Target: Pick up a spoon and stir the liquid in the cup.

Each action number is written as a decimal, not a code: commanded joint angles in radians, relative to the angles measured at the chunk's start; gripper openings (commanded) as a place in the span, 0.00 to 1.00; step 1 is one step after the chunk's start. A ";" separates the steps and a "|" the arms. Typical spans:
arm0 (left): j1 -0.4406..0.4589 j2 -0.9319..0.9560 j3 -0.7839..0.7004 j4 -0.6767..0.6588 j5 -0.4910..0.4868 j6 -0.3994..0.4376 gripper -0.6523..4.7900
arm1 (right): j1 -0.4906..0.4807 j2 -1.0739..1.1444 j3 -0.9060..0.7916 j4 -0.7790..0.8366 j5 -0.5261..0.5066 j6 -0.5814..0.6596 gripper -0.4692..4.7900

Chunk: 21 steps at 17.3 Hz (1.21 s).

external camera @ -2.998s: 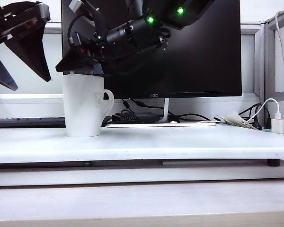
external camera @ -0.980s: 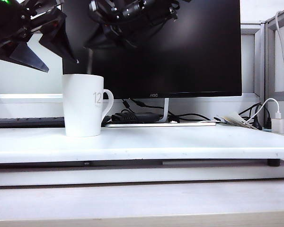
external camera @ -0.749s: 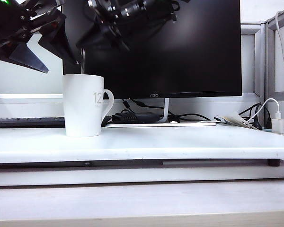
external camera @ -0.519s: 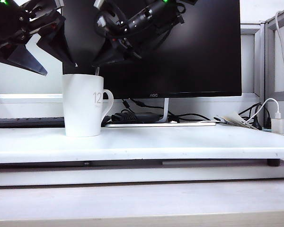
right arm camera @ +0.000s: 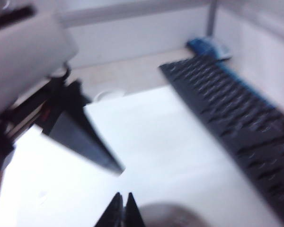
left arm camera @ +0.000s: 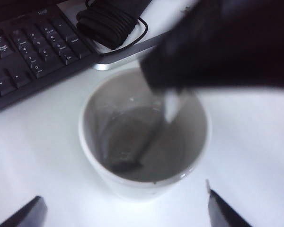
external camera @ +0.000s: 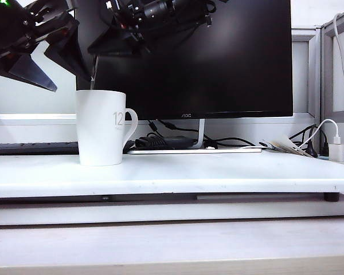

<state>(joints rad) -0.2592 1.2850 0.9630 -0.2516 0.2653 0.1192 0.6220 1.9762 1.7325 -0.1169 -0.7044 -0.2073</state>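
Spoon in cup, right tool clamped, left tool spread beside

One cup, white, "12" on side. One spoon, thin handle rising from cup. Two grippers: left gripper, jaws spread wide; right gripper, jaws pinched together on spoon. One monitor. One keyboard. One coiled black cable. One white charger plug. One white table.
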 commanded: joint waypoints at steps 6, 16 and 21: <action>0.000 -0.005 0.004 0.004 -0.004 0.005 1.00 | -0.006 -0.005 0.006 -0.005 0.209 -0.003 0.09; 0.000 -0.005 0.004 0.006 -0.004 0.005 1.00 | 0.006 -0.005 0.006 -0.114 0.013 -0.013 0.09; 0.000 -0.005 0.004 0.003 -0.004 0.005 1.00 | 0.006 -0.005 0.006 -0.004 0.232 -0.040 0.09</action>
<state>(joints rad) -0.2588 1.2850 0.9630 -0.2516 0.2607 0.1196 0.6266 1.9762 1.7340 -0.2047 -0.4885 -0.2409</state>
